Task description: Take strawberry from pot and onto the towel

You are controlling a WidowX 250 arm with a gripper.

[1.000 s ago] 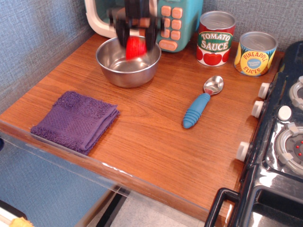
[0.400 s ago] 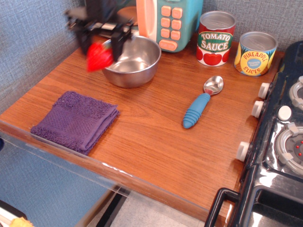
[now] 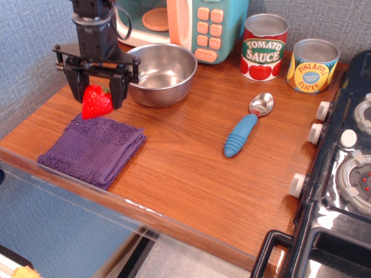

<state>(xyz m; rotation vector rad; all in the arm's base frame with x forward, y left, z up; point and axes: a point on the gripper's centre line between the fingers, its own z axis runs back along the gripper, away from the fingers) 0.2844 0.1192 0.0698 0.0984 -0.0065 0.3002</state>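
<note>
While clamped between the two black fingers of the tool, hung the strawberry just over the far edge of the towel, at about 12 o'clock from the cloth's middle; contact with the terry could not be told. Tool closed to the width of the berry, fingers pointing down, one pressed against each side of the red fruit. Green cap seen between the fingers at the berry's top.

Noted pot on the wooden surface, at 2 o'clock from the strawberry and just beside the tool's right-hand finger; inside showed only bare metal. Towel folded, purple, lying flat near the surface's front left corner, at 7 o'clock from the pot.

Recorded toy microwave behind the pot at 12 o'clock, door closed. Tomato sauce can and pineapple slices can stood upright at 3 o'clock from the pot, near one another but apart. Blue-handled spoon lay at 4 o'clock from the pot, bowl end toward the cans. Toy stove along the right edge.
</note>
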